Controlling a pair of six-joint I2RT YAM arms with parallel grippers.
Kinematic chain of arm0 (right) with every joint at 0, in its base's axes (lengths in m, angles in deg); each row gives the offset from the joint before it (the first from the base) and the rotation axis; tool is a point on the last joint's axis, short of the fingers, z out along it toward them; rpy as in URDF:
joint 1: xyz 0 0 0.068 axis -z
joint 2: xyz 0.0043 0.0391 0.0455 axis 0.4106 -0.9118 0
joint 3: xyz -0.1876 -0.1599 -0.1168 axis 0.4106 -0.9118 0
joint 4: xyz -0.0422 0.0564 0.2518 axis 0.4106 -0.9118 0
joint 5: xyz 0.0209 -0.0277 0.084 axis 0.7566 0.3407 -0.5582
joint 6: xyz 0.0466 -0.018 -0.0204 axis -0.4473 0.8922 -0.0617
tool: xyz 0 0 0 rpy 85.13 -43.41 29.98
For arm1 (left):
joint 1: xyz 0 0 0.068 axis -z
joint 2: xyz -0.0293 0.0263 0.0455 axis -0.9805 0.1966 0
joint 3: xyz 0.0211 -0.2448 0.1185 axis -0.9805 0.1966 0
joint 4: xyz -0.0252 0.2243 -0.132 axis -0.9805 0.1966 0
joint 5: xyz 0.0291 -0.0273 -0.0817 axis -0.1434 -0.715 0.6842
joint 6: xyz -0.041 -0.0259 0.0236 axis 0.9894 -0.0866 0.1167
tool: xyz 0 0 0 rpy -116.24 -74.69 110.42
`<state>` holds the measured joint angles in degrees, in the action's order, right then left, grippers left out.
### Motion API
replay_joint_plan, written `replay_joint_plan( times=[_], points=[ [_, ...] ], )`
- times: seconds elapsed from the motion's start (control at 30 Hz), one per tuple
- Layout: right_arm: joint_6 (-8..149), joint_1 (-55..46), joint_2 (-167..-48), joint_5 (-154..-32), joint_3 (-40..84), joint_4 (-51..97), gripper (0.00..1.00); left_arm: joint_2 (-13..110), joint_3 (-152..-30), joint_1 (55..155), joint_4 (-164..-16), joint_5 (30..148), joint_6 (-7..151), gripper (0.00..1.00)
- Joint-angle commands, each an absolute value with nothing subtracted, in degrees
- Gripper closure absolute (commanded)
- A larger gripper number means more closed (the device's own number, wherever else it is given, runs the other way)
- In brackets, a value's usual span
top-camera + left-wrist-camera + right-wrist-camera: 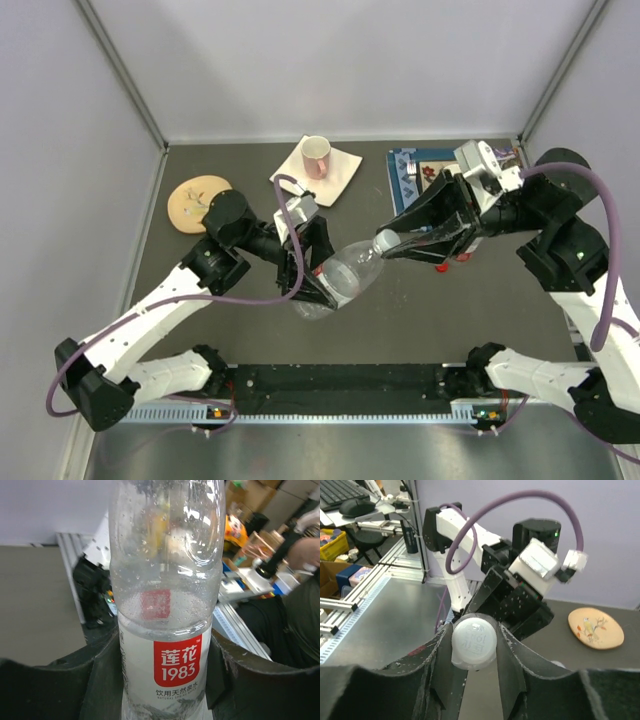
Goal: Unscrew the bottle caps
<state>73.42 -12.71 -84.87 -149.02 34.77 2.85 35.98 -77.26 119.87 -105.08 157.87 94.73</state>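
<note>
Grip looks decent: right claw [474, 656] pinched snug on cap [473, 641]; left claw [316, 288] clamped round bottle [165, 580]; I'd twist straight about the neck, left squeezing firm, no crushing.

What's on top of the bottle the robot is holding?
A white cap, pinched in the right hand. The left hand holds the bottle. The bottle's opening is hidden under the cap.

A clear bottle [166, 580] stands upright, filling the middle of the view; the left gripper [164, 680] pinches it at its white-and-red label [177, 666] between dark fingers [100, 680]; droplets cling inside its upper wall; an aluminium rail [240, 630] runs behind.
</note>
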Motion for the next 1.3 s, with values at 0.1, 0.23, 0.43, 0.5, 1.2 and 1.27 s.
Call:
replay_joint_plan(
  times=[0.1,0.23,0.43,0.5,1.2,1.27],
  points=[
    [69.18,-13.37,-86.11,-144.19,35.4,-3.77,0.45,33.0,-82.53,119.44,-94.72,146.71,81.0,0.52],
    [67.94,-13.29,-86.11,-140.58,36.54,-3.69,0.36,32.65,-82.62,119.36,-92.09,144.78,78.98,0.51],
    [63.91,-13.38,-85.85,-137.86,39.88,-1.93,0.01,31.34,-82.62,119.44,-88.4,136.26,74.84,0.51],
    [61.72,-13.37,-86.03,-135.66,41.19,-1.31,0.01,30.89,-82.35,119.53,-88.04,129.5,73.53,0.51],
    [45.18,-15.05,-86.72,-88.64,36.54,2.91,0.01,28.26,-78.14,132.8,-86.28,70.78,57.88,0.49],
    [44.83,-15.4,-87.69,-86.63,36.72,2.91,0.01,28.52,-77.7,133.15,-86.72,68.5,57.44,0.49]
  ],
)
